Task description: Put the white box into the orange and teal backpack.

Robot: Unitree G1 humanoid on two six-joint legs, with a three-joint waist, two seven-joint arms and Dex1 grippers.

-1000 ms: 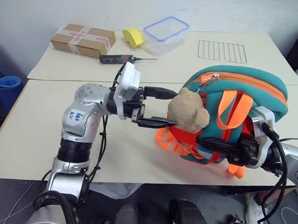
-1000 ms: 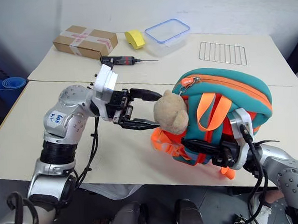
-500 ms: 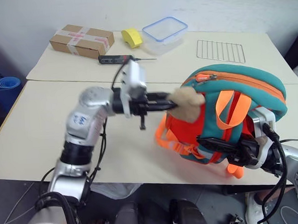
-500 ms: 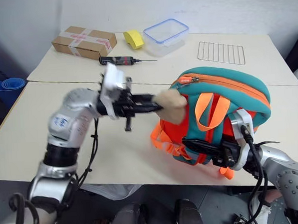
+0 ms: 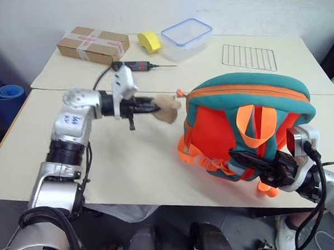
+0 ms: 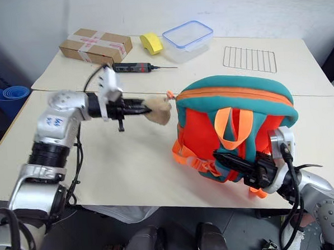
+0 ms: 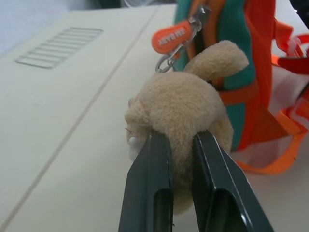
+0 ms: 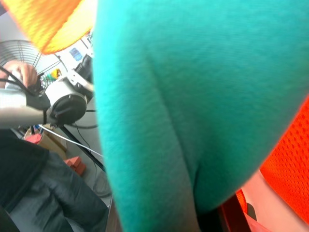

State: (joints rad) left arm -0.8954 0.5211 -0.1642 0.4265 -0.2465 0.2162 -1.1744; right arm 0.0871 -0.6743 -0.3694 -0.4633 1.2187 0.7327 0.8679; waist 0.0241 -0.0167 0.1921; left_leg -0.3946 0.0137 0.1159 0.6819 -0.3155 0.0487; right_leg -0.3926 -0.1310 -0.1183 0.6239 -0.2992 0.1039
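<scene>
1. A lab or workshop: plain cream worktop (image 5: 33,157) against a bare white wall (image 5: 250,3).
2. Assorted props lie beyond the left gripper (image 5: 155,107): taped cardboard box (image 5: 93,45), screwdriver (image 5: 136,65), wire rack (image 5: 248,57).
3. A fan (image 8: 21,60) and loose cables show in the right wrist view.

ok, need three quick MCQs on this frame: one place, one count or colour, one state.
1. Where does the wire rack lie?
A. on the far table beyond the backpack
B. inside the clear container
C. under the cardboard box

2. What colour is the rim of the clear container?
A. red
B. blue
C. green

3. What is the left tool doing?
A. open above the table
B. shut on the plush toy
C. shut on the screwdriver

Answers:
1 A, the rack sits on the table behind the backpack.
2 B, its rim is blue.
3 B, the wrist view shows both fingers pinching the plush toy.
</scene>
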